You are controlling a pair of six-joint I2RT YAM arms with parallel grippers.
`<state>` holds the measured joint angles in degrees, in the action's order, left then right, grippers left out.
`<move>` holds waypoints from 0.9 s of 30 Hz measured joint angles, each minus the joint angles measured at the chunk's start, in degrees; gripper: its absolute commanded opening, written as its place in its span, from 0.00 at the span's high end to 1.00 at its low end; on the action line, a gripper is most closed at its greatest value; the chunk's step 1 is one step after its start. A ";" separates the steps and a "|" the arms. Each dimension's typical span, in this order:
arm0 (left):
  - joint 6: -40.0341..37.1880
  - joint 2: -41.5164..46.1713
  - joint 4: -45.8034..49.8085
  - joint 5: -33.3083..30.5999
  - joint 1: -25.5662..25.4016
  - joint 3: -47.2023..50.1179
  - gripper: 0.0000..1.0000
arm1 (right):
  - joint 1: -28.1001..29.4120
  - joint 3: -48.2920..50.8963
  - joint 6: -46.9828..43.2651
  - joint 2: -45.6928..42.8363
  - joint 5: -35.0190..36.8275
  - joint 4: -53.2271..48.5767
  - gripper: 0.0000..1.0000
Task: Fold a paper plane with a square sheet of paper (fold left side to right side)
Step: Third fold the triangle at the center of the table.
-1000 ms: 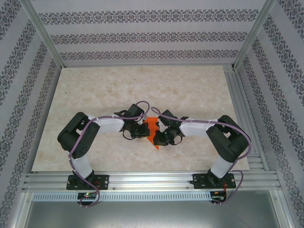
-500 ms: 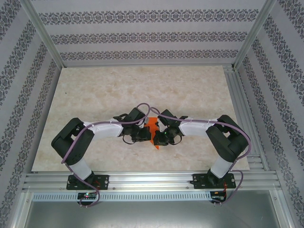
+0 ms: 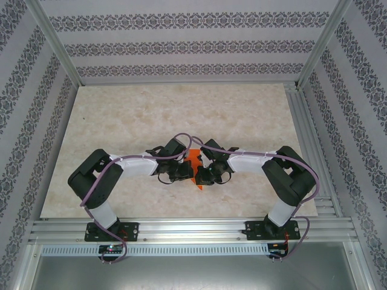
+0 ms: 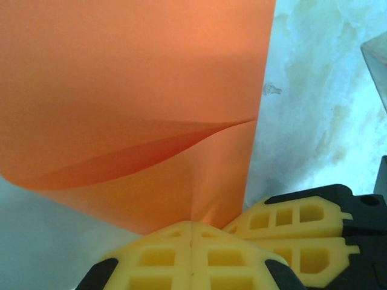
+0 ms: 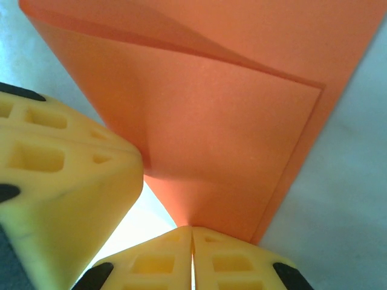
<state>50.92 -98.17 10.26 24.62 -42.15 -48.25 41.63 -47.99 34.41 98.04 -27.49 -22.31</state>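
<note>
Orange square sheet of paper over table | left claw clamps it | right claw clamps it

Left end effector, right end effector; closed

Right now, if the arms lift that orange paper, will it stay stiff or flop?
Probably floppy: the orange paper is thin, and its loose upper layer bows up from the one beneath. Being so thin, it is likely very light and could drift. Where the left gripper and right gripper pinch it, it may crease easily.
</note>
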 measured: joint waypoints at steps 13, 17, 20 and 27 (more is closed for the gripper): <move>0.37 -1.44 0.94 -2.67 -0.42 -0.90 0.94 | 1.03 -1.79 -0.92 0.50 1.99 -2.80 0.91; 0.15 -1.44 1.55 -3.54 -0.59 -1.20 0.93 | 1.03 -1.97 -1.11 0.61 2.16 -3.06 0.91; -0.33 -1.44 1.57 -3.91 -0.48 -1.22 0.92 | 1.03 -2.05 -1.09 0.66 2.23 -3.15 0.91; -3.34 -1.57 2.21 -6.05 3.34 -2.10 0.91 | 1.11 -2.23 -1.14 0.76 2.43 -3.19 0.91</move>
<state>47.57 -99.74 12.47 18.57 -38.81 -50.35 42.74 -50.22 33.28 98.80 -25.06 -25.50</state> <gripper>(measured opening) 0.093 0.089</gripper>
